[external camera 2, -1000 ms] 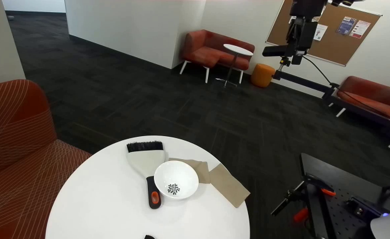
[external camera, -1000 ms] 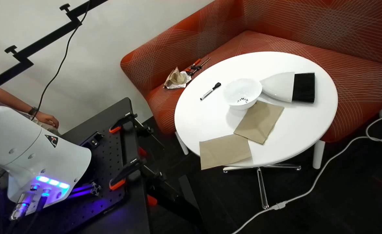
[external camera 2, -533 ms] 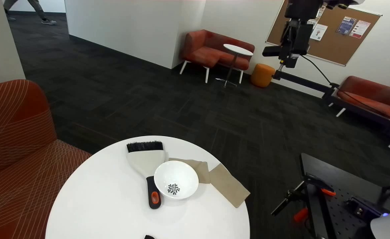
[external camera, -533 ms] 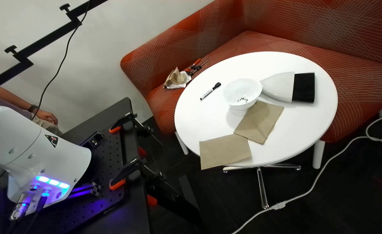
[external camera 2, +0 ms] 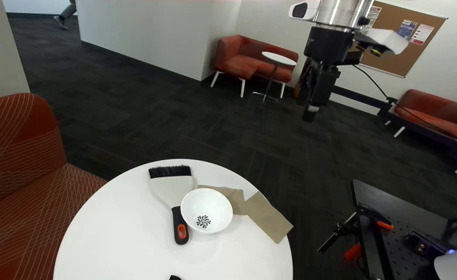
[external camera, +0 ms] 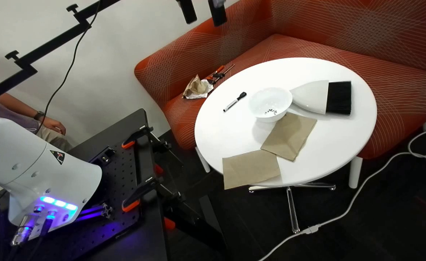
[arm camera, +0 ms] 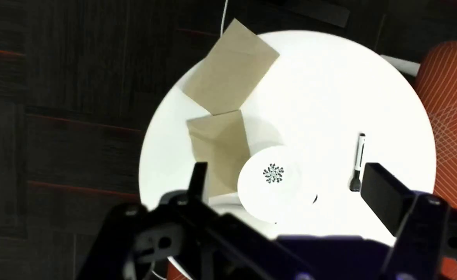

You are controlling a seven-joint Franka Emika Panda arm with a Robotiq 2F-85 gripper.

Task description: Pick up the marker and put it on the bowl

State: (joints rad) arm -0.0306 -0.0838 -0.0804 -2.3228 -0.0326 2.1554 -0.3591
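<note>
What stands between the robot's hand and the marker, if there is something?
Nothing visible does. In the wrist view, the marker lies uncovered on the round white table, and the bowl stands apart to its left. The open hand hangs higher than both.

– See all of the hand (external camera: 204,22) in an exterior view?
– Only fingertips (external camera: 218,16); lose the rest past the top edge.
– And the marker (external camera 2: 174,277)?
– Cut, like the bench (external camera 2: 115,237), by the bottom edge in an exterior view.
– The brush (external camera: 311,96)?
– Partly hidden behind the bowl (external camera: 267,101) in an exterior view.
</note>
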